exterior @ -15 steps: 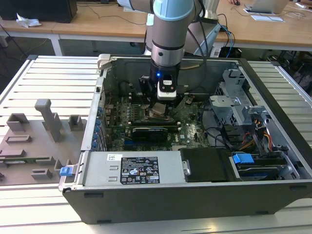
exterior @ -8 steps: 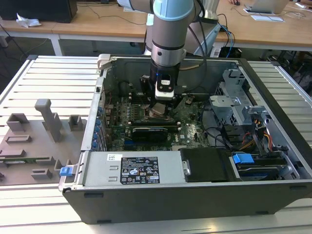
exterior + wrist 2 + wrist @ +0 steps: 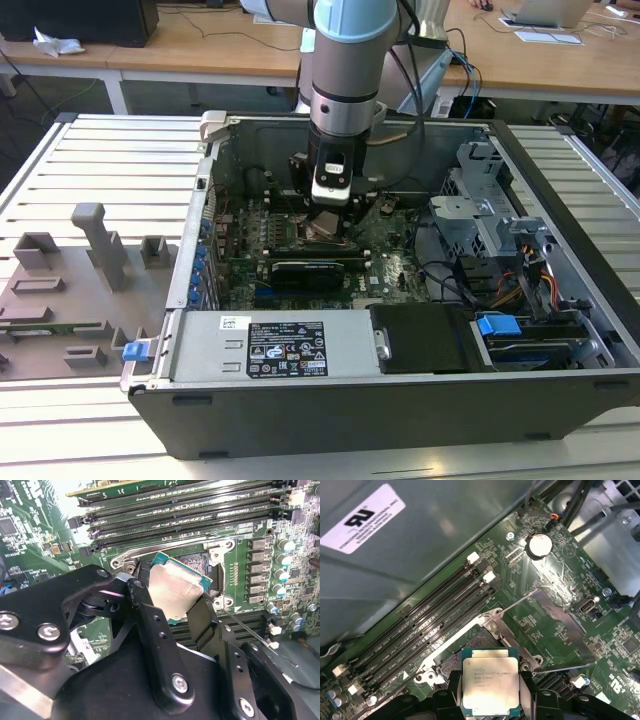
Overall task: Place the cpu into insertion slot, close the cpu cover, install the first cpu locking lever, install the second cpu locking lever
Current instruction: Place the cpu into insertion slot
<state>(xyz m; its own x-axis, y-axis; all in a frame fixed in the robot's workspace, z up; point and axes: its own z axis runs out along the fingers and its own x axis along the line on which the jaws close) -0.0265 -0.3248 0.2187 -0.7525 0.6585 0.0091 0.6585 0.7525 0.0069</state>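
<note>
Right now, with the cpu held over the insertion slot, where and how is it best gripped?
By two opposite side edges, likely from above, as the end effector has it: the cpu is a thin flat square, and edge grip leaves its underside free above the insertion slot.

Cpu [image 3: 490,686] silvery-grey, teal-green rim; fingers [image 3: 150,625] black; circuit board [image 3: 560,587] green; memory slots [image 3: 437,617] black.

My claw [image 3: 330,226] hangs inside the computer case [image 3: 400,415], over the motherboard [image 3: 395,265]. The cpu [image 3: 490,687] sits between my fingers [image 3: 152,630], over the insertion slot [image 3: 193,560], with memory slots [image 3: 427,625] alongside. Taking the exterior view as a clock face centred on my claw, the power supply [image 3: 230,345] lies at six, the drive cage [image 3: 480,195] at three and the fixture board [image 3: 60,300] at nine.
</note>
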